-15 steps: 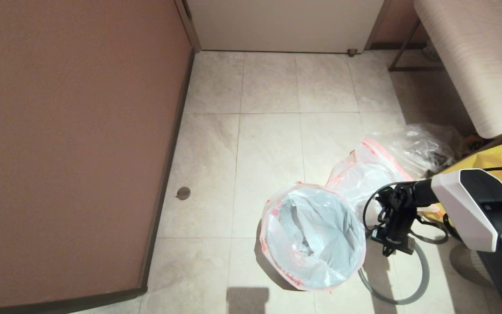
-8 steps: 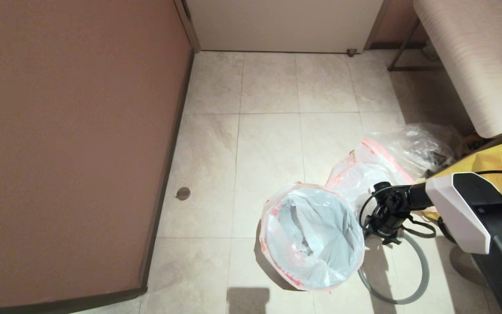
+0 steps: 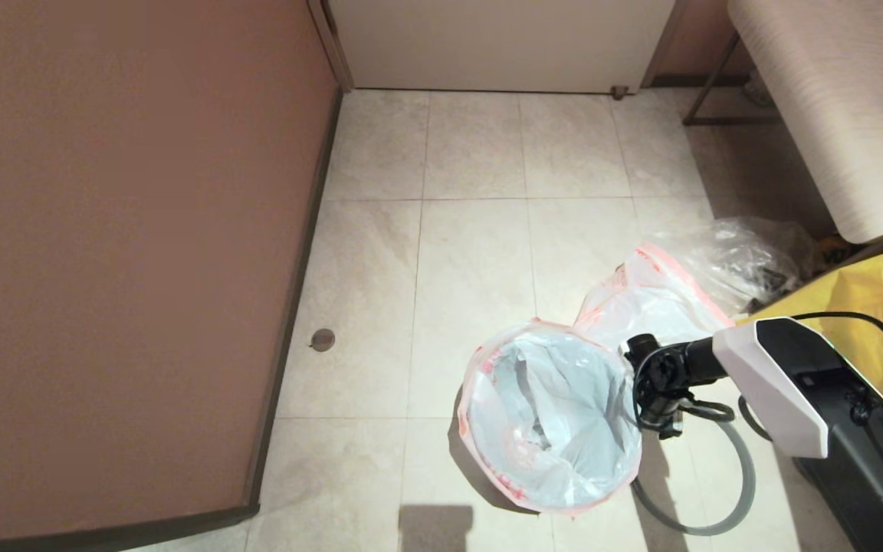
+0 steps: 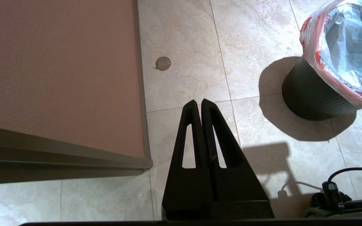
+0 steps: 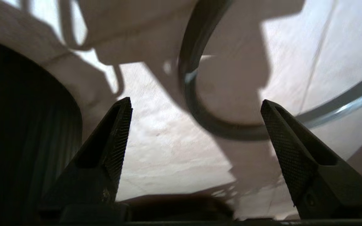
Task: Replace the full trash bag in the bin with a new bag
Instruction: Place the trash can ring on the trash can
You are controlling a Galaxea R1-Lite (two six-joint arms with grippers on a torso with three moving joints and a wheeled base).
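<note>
While the head view is taken first, the bin [image 3: 480,452] is seen on the tiled floor [image 3: 472,253], lined with a white bag [image 3: 556,414] whose orange-red hem is folded over the rim. A second printed bag [image 3: 641,303] lies crumpled just behind it, beside a clear bag [image 3: 740,257] and a yellow tote [image 3: 863,307]. The right gripper [image 3: 660,425] is held low, just beside the bin's right edge, above a grey ring [image 3: 744,491] lying on the floor. The left arm is not shown here.

From the left wrist view, the left gripper [image 4: 201,105] is seen clenched on nothing, parked well apart from the bin [image 4: 309,94]; a brown wall panel [image 4: 58,69] and a round floor plug [image 4: 163,63] are near.

From the right wrist view, the right gripper [image 5: 195,106] is spread wide and empty — the bin's dark ribbed wall [image 5: 27,125] close on one side, the ring [image 5: 200,103] on the tiles ahead.

Risks, as judged: thin plastic could be snagged or dragged off the rim by the close fingers; the light bin could be knocked over; the ring could be grabbed poorly, flat on hard tile.

Floor is smooth beige tile — a bench [image 3: 825,115] and door [image 3: 503,42] are set at the far end.
</note>
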